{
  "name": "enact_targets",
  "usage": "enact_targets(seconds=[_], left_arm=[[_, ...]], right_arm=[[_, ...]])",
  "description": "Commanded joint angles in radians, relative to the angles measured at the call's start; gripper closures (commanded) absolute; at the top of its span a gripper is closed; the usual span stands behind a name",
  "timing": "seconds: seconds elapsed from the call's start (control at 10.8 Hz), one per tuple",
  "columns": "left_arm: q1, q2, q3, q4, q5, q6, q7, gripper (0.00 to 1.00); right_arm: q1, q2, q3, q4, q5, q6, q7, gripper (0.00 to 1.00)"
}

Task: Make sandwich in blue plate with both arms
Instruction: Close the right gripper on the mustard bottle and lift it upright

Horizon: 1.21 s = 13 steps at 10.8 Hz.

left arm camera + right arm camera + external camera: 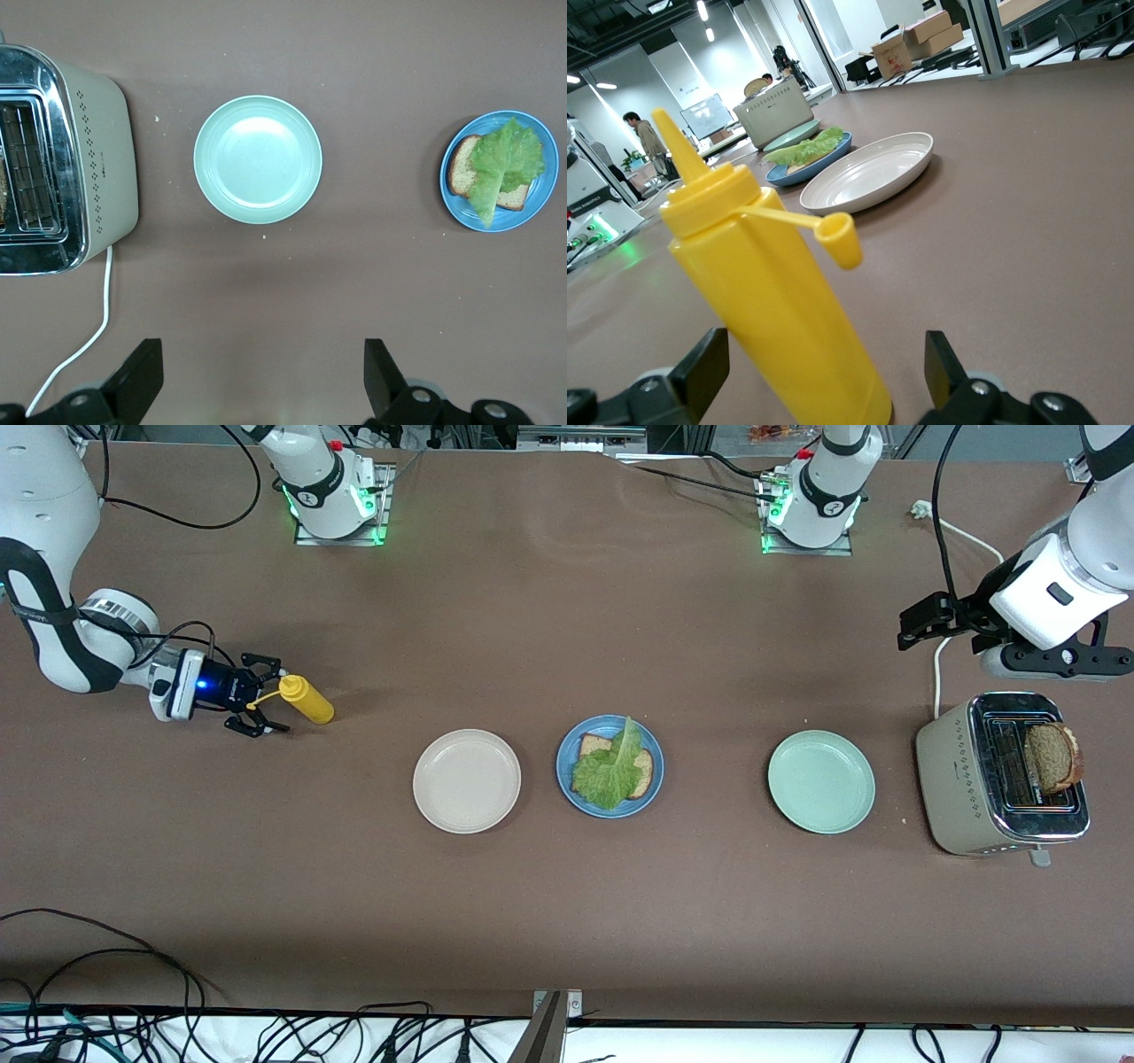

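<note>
Blue plate [567, 775] at counter middle, bread [592, 746] and lettuce [611, 769] on it. Second slice [1052, 756] stands in toaster [961, 779]: light, crumbly, best pinched at crust. Left gripper [921, 622] above toaster, fingers spread, empty. Right gripper [264, 704] well apart from plate, fingers [700, 363] open around yellow bottle [307, 699].

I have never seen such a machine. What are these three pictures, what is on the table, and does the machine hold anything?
These are two white robot arms at a brown table, each ending in a black two-finger hand. One picture looks down from a high camera facing the robots; the other two come from cameras on the arms' wrists.

In a row stand a cream plate, a blue plate with a bread slice under a lettuce leaf, a pale green plate and a toaster with a second slice sticking out.

The right hand is open around a yellow squeeze bottle at its end of the table, not gripping it. The left hand hangs open above the table by the toaster, holding nothing.
</note>
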Motion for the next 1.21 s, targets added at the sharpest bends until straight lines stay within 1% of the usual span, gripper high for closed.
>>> enact_targets(seconds=[0.0,0.37,0.46,0.74,1.12], left_arm=[[0.003,0.008,-0.001,0.020,0.008,-0.001,0.008,0.00],[0.003,0.008,-0.001,0.020,0.009,-0.001,0.008,0.00],[0.003,0.008,-0.003,0.020,0.009,-0.001,0.008,0.00],[0.003,0.008,-0.003,0.020,0.008,-0.001,0.008,0.00],[0.003,0.008,-0.003,0.020,0.008,-0.001,0.008,0.00]], right_arm=[[-0.034,0.051,0.001,0.014,0.011,-0.054,-0.022,0.02],[-0.049,0.061,0.001,0.011,0.000,-0.056,-0.025,0.02],[-0.048,0.065,0.001,0.011,0.000,-0.085,-0.024,0.02],[-0.040,0.065,0.003,0.011,-0.002,-0.108,-0.035,0.02],[-0.034,0.065,0.010,0.014,-0.005,-0.112,-0.212,0.02]])
